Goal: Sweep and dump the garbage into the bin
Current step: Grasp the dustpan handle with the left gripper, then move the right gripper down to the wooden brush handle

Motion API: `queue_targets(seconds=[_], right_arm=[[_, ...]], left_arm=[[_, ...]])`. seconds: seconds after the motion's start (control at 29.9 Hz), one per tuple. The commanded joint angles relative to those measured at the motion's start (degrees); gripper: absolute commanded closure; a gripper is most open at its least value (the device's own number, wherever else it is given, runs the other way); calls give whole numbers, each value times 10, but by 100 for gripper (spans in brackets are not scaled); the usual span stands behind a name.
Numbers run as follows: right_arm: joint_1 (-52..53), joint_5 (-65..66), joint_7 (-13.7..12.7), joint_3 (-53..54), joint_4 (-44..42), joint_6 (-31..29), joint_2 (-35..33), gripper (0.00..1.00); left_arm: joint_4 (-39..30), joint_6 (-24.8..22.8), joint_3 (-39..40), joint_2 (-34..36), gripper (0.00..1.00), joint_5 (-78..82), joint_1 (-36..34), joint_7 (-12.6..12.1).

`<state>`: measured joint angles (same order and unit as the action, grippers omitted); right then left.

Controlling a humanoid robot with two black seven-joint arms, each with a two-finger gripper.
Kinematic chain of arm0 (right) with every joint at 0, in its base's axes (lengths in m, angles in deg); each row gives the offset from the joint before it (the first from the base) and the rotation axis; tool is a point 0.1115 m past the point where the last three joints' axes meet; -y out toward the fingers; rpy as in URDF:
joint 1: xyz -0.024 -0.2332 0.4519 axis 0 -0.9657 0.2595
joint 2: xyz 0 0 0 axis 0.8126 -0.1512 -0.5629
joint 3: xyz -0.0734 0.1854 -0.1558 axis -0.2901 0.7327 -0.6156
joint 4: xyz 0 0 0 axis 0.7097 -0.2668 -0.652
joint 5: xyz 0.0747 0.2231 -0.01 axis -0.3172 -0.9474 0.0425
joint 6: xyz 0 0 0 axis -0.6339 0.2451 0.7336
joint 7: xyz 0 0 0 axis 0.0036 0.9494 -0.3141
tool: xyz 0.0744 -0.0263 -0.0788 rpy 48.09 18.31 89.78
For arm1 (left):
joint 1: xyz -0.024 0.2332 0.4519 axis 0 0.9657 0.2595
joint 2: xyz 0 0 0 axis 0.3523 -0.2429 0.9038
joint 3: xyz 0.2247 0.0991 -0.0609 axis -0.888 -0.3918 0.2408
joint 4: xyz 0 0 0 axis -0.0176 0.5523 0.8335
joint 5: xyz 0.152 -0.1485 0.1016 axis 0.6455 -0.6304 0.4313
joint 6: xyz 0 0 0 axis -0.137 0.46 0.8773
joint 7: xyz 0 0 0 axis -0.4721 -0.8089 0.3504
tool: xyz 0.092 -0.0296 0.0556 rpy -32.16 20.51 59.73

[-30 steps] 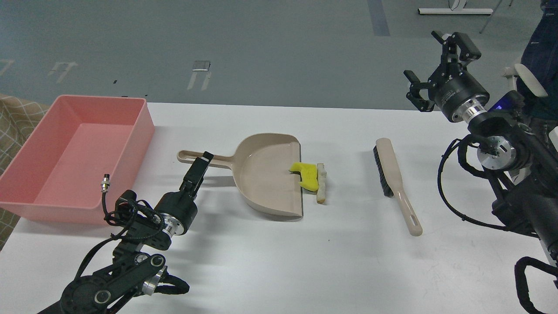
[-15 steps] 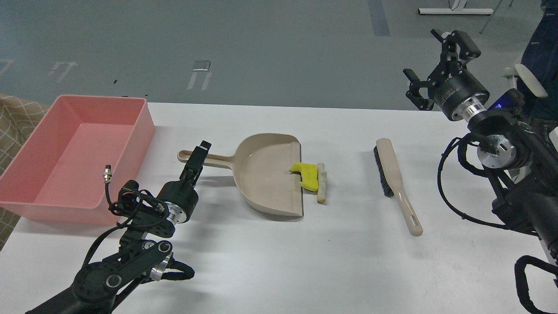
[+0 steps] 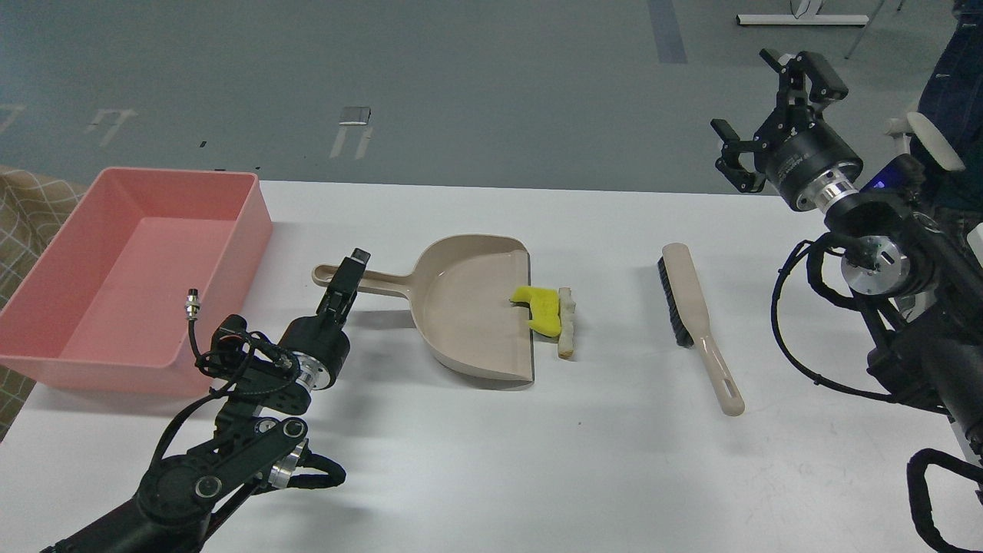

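Observation:
The yellow foam chunk point(image 3: 541, 306) lies across the open lip of the beige dustpan point(image 3: 468, 307), partly on the pan. The off-white stick point(image 3: 567, 322) lies on the table against the chunk's right side. The pink bin point(image 3: 142, 284) stands at the left edge of the table and holds nothing I can see. My left gripper point(image 3: 349, 275) overlaps the dustpan's long handle point(image 3: 384, 286); I see it side-on as one dark shape, so its fingers cannot be told apart. My right gripper point(image 3: 772, 115) is wide open and empty, raised over the far right of the table.
A beige hand brush point(image 3: 695, 322) with black bristles lies on the white table point(image 3: 614, 461) right of the scraps, handle toward me. A checked cloth point(image 3: 23, 223) shows at the far left behind the bin. A person's leg point(image 3: 952, 84) is at the far right.
My left gripper has moved a little away from me, and its arm has moved forward. My right gripper has shifted only slightly. The objects have not moved.

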<state>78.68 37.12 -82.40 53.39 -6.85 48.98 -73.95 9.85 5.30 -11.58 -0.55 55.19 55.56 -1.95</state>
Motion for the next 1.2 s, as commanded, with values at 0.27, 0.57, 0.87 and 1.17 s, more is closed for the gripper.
queue_targets(seconds=[0.27, 0.57, 0.87, 1.17], right_arm=[[-1, 0, 0, 1, 2, 0, -4, 0], [-2, 1, 0, 1, 3, 0, -4, 0], [-1, 22, -8, -66, 50, -2, -77, 0], [16, 71, -44, -300, 221, -4, -308, 0]], left_arm=[[6, 5, 0, -5, 95, -3, -12, -5], [6, 1, -5, -4, 100, -1, -26, -33], [2, 3, -4, 1, 100, -1, -34, -28], [3, 4, -2, 2, 100, -1, -42, -21]])
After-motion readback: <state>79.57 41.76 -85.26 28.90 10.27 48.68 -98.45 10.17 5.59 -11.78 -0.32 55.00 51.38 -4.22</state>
